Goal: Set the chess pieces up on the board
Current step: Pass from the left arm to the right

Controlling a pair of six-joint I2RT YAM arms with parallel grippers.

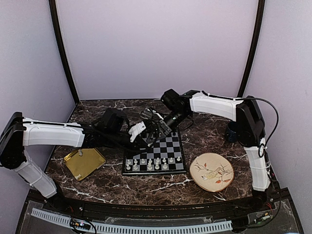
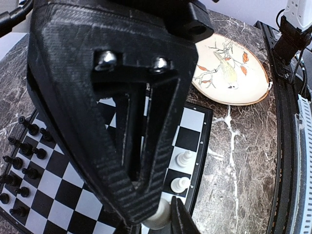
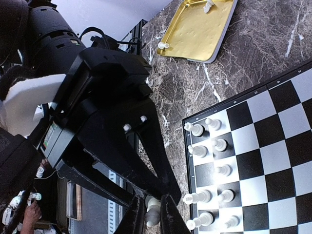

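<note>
We find no legible writing: tiny marks run along the border of the board point(image 1: 173, 144) in the right wrist view, too small to read. The board is flat and square, black-and-grey chequered w/ a thin black rim. It lies mid-table on a dark brown, marble-look table point(image 1: 146, 187) w/ white veins.

The white chess pieces point(image 1: 152, 163), small glossy plastic, stand in two rows along the board's 6 o'clock edge. Black chessmen point(image 2: 24, 161) stand across the board from them.

At the board's 9 o'clock sits a gold tray point(image 1: 87, 163), square w/ rounded corners, shiny and dimpled. Two stray white men point(image 3: 208, 6) sit at its rim.

At approx. 4 o'clock of the board lies a round cream plate point(image 1: 200, 163), painted w/ a bird on a branch and red leaves.

Both claws are black, ridged, layered printed plastic, and they meet over the board. The left claw point(image 2: 163, 215) is clenched, fingers nearly together, nipping a white piece point(image 2: 156, 219) at the tips. The right claw point(image 3: 152, 218) is just as narrow, w/ its tips pressed to either side of a white piece point(image 3: 152, 208). We can't tell whether both pinch one and the same piece.
</note>
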